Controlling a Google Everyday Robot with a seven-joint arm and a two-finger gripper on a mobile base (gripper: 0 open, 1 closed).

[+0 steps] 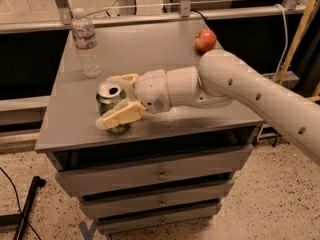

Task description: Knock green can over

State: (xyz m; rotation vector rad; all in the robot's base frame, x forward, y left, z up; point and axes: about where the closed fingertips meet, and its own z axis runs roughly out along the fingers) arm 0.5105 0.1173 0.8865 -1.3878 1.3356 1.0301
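The green can (109,96) stands upright on the worktop (150,49), between the spread, released fingers of the claw (106,102), near finger crossing its front.

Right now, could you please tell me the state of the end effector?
End effector: open, its fingers straddling the upright green can.

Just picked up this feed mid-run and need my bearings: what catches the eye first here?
The big white arm reaches in from the right, its gripper open around the green can, which stands upright near the front left of the grey table; one finger crosses the can's near side. Behind, a clear water bottle stands at the back left and a red apple sits at the back right.
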